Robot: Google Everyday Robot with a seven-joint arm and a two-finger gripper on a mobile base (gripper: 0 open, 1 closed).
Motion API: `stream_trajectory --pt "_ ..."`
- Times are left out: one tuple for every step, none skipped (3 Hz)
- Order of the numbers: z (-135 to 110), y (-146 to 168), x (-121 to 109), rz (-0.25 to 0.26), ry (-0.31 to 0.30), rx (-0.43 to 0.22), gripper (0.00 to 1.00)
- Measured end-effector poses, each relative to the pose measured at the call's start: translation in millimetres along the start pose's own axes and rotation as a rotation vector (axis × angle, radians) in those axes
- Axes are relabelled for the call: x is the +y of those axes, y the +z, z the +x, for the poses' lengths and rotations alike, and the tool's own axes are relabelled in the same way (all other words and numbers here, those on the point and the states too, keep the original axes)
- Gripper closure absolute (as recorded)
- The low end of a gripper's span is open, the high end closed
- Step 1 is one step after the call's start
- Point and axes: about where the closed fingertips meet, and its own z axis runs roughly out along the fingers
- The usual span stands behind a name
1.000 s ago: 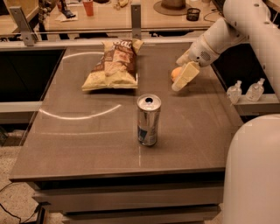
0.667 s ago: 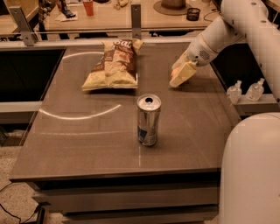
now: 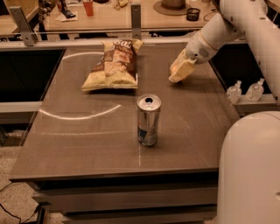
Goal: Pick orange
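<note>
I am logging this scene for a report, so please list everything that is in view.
chip bag: one, yellow-brown, far side of the table, left of the gripper.
drink can: one, silver, upright near the table's middle.
table: one, grey-brown, centre.
small bottles: two, clear, shelf right of the table.
red cup: one, back counter.
orange: one, partly visible between the gripper's fingers.
arm: one, white, from upper right.
gripper: one, cream, low over the table's far right part.

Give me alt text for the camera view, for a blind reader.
A white robot arm reaches in from the right, its gripper low over the far right of a brown table; the orange can be faintly made out between its fingers. A chip bag lies at the far middle, and an opened drink can stands upright nearer the front.
</note>
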Motion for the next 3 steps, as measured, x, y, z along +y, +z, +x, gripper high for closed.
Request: stream_trajectory --pt "-13 -25 2 0.030 -0.004 -0.048 1.00" --pt "-31 -66 7 0.067 0.000 -0.153 1.00" --pt "-37 -92 11 0.058 0.030 -0.290 1.00"
